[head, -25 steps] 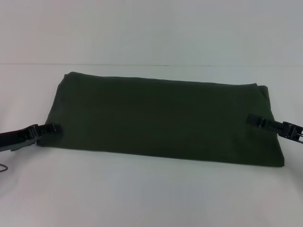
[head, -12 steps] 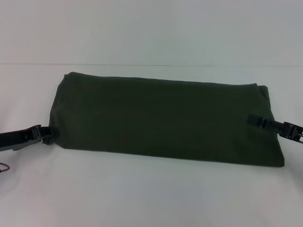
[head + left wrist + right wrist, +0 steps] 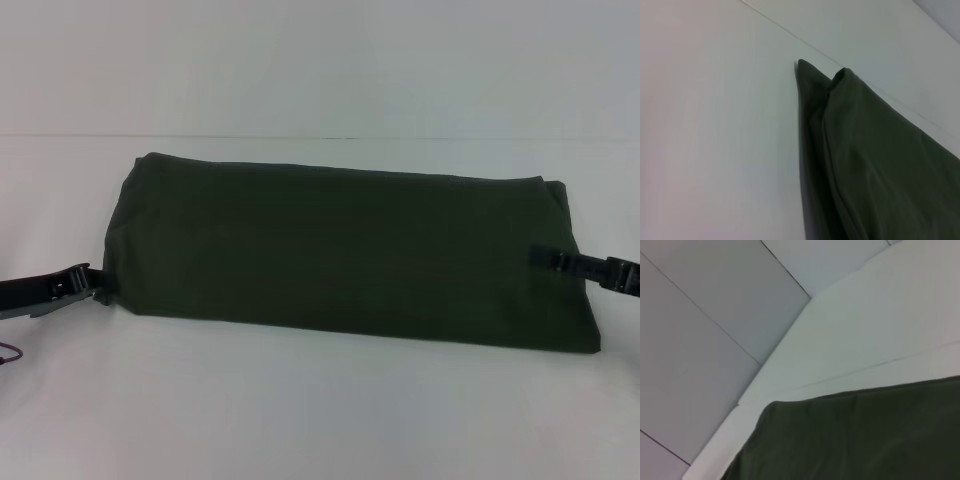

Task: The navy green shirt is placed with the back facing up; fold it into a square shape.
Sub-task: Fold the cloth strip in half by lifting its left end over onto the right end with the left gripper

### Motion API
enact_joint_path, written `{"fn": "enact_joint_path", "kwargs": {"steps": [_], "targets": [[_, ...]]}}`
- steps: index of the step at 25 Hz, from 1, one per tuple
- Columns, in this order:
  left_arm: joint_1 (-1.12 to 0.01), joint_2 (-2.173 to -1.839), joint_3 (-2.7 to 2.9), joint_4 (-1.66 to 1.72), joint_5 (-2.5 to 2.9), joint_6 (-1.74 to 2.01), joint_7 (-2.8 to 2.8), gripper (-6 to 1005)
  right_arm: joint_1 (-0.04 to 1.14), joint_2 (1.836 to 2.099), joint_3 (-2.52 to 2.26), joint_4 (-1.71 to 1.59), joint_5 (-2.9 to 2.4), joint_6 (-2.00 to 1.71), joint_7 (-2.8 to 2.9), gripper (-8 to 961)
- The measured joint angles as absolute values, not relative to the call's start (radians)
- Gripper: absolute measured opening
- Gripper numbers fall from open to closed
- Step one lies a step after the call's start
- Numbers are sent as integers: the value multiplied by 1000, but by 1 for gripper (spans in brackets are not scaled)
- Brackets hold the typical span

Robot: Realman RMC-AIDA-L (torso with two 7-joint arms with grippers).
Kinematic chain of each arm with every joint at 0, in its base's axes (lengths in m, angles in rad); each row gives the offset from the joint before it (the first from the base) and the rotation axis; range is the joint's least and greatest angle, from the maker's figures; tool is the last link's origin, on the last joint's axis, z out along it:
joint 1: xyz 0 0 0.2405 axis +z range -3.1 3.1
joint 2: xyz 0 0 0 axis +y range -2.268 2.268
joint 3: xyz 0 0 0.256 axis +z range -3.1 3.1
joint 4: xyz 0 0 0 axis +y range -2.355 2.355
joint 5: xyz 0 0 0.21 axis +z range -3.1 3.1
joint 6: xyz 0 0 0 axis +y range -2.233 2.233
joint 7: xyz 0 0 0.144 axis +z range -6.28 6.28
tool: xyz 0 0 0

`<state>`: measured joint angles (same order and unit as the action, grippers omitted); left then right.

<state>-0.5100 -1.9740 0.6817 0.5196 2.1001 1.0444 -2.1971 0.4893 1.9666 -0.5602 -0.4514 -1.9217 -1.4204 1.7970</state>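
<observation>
Only the left end effector (image 3: 95, 282) (image 3: 540, 258) seemingly touches a shirt (image 3: 340, 250) end.

Lighting: soft, even, diffuse overhead; you get no glare. Shadows: faint, thin band under the navy green shirt (image 3: 340, 250) at its 6 o'clock edge. Focus: head view mildly soft throughout; wrist views blurrier, cloth folds smeared. Table (image 3: 300, 410): pale, slightly washed out.
</observation>
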Motion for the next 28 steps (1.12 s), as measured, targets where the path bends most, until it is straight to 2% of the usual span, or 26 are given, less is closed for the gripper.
{"fn": "enact_joint_path", "kwargs": {"steps": [1, 5, 11, 13, 16, 20, 28], "targets": [[-510, -1974, 682, 520, 2100, 1044, -2197, 12, 489, 1966, -560, -479, -1939, -1421, 1830, 782], [-510, -1974, 681, 521, 2100, 1045, -2198, 13, 494, 1955, -560, -625, -2041, -1435, 2046, 779], [-512, -1974, 681, 522, 2100, 1048, -2196, 12, 576, 1876, -616, -741, -2286, -1490, 2449, 778], [-512, -1974, 681, 522, 2100, 1048, -2195, 12, 621, 1861, -637, -744, -2387, -1494, 2529, 778], [-513, -1974, 681, 522, 2100, 1048, -2194, 11, 675, 1868, -643, -746, -2489, -1497, 2564, 779], [-514, -1974, 681, 522, 2100, 1049, -2194, 12, 740, 1895, -662, -736, -2596, -1492, 2579, 779], [-517, -1972, 681, 523, 2100, 1054, -2195, 12, 743, 1907, -704, -698, -2609, -1458, 2593, 765]]}}
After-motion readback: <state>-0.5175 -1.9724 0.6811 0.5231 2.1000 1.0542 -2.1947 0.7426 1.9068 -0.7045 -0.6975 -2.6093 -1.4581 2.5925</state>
